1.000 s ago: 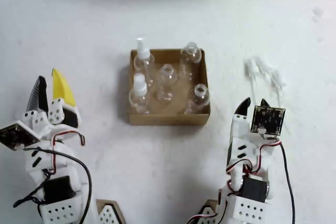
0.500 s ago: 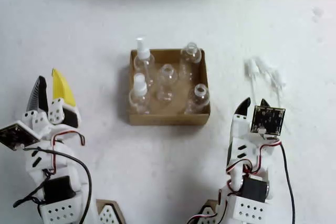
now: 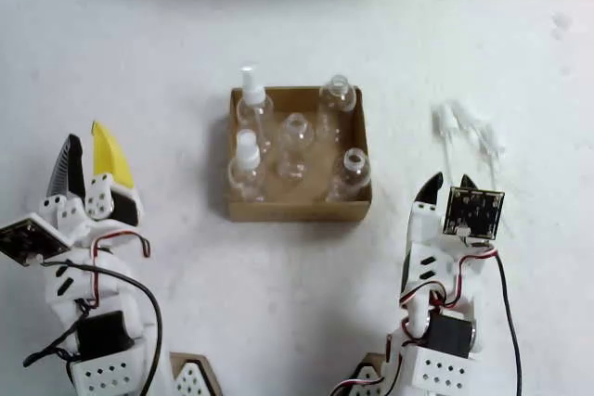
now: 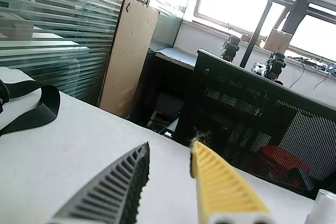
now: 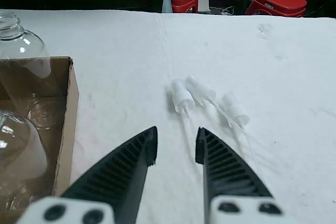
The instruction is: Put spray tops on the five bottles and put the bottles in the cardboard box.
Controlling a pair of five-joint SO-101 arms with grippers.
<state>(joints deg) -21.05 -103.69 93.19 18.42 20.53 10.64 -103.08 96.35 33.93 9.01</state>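
Table point(image 3: 139, 62) with a white cover carries everything. Seen from above, the left gripper point(image 3: 85, 136) is at about 8 o'clock from the cardboard box point(image 3: 297, 211), well apart from it. Its black and yellow fingers point toward 12 o'clock, and its own camera shows the left gripper point(image 4: 169, 148) with a narrow gap between the jaws and nothing in it. The cardboard box stands in the middle of the table with all five bottles upright inside. Two capped bottles point(image 3: 252, 104) point(image 3: 246, 166) are on the 9 o'clock side and already wear white spray tops. One open bottle point(image 3: 295, 136) stands in the centre of the box, and two more open bottles point(image 3: 338, 99) point(image 3: 353, 171) are on the 3 o'clock side, all without tops. The right gripper point(image 3: 450, 179) is at about 4 o'clock from the box, just beside its corner. In its wrist view the right gripper point(image 5: 176, 135) has the jaws a little apart and empty. Three loose spray tops point(image 3: 464, 127) lie together on the table at 3 o'clock from the box and at 12 o'clock from the right gripper, near it but not touching.
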